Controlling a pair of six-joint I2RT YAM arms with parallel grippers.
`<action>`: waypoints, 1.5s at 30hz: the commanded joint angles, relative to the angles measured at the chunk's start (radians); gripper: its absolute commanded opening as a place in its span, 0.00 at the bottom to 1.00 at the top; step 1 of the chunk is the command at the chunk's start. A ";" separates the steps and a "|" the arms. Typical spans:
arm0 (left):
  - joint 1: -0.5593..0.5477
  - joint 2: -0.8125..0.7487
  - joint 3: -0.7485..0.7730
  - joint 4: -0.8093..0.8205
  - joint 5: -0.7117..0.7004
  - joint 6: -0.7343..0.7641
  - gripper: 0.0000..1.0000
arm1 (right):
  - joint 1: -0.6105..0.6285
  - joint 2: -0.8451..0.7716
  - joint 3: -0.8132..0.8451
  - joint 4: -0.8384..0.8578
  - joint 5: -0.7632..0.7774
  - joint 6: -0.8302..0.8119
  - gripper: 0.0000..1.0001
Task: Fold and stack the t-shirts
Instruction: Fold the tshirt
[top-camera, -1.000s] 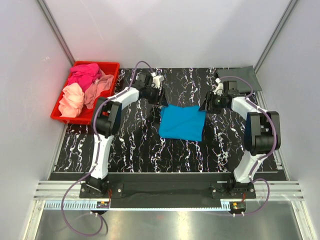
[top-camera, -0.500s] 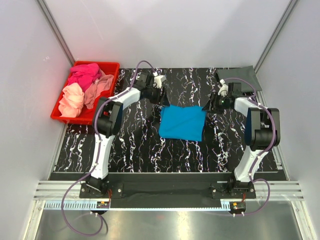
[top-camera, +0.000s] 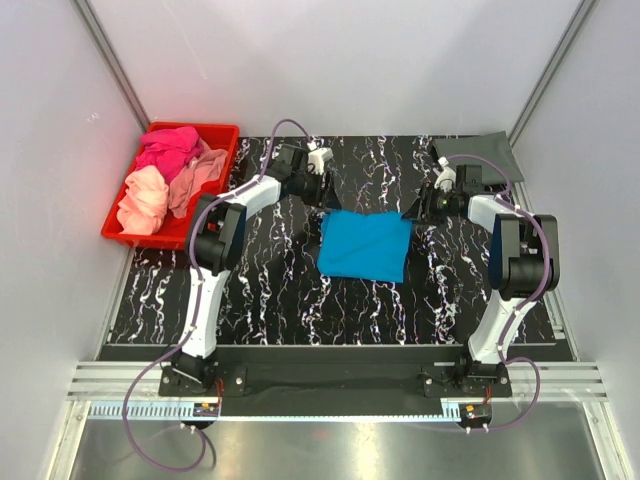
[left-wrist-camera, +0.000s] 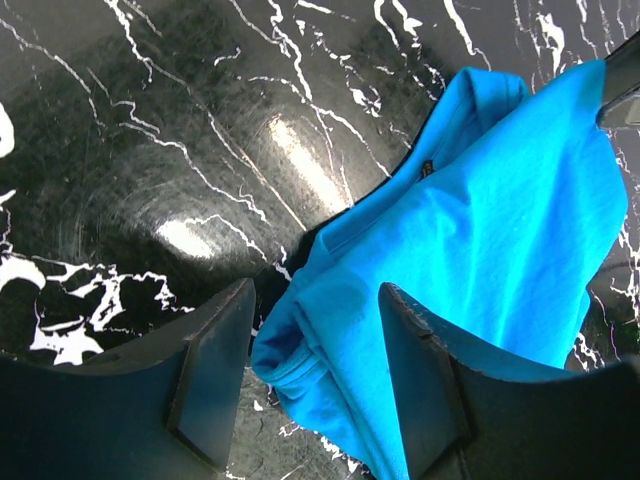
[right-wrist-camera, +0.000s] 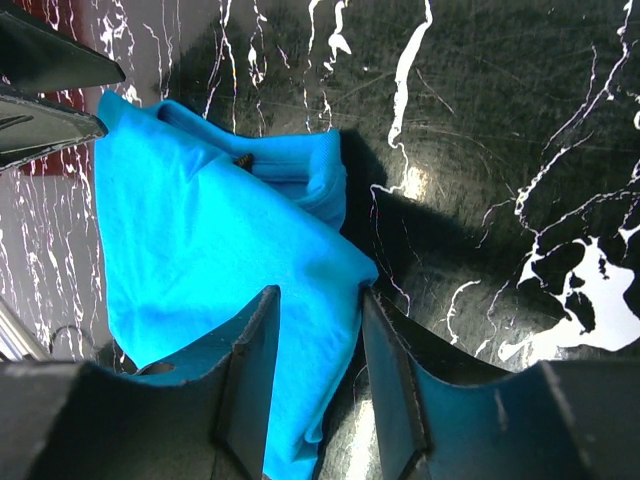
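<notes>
A bright blue t-shirt (top-camera: 365, 245) lies folded flat in the middle of the table. My left gripper (top-camera: 327, 201) is at its far left corner. In the left wrist view the gripper (left-wrist-camera: 315, 375) is open, and the shirt's rolled corner (left-wrist-camera: 330, 350) lies between the jaws. My right gripper (top-camera: 414, 211) is at the far right corner. In the right wrist view it (right-wrist-camera: 318, 385) is open, with the shirt's corner (right-wrist-camera: 310, 300) between the jaws. A dark grey shirt (top-camera: 482, 156) lies at the back right. Hot pink (top-camera: 168, 148), peach (top-camera: 140, 200) and salmon (top-camera: 200, 175) shirts lie in the bin.
The red plastic bin (top-camera: 215, 131) stands at the back left, on the black marbled table (top-camera: 260, 290). White walls close in the back and both sides. Both arm bases stand at the near edge.
The right wrist has shifted slightly to the right, still at the blue shirt's corner. The left gripper has shifted slightly towards the back. The blue shirt has stayed in place.
</notes>
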 joint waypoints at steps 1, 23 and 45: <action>-0.005 -0.015 0.007 0.056 0.041 0.003 0.57 | -0.003 0.008 0.035 0.038 -0.027 0.008 0.45; -0.012 -0.025 -0.001 0.004 0.003 0.031 0.17 | -0.002 -0.001 0.028 0.067 -0.035 0.023 0.21; -0.038 -0.358 -0.259 0.076 -0.479 -0.146 0.00 | -0.002 0.008 0.004 0.313 -0.191 0.173 0.01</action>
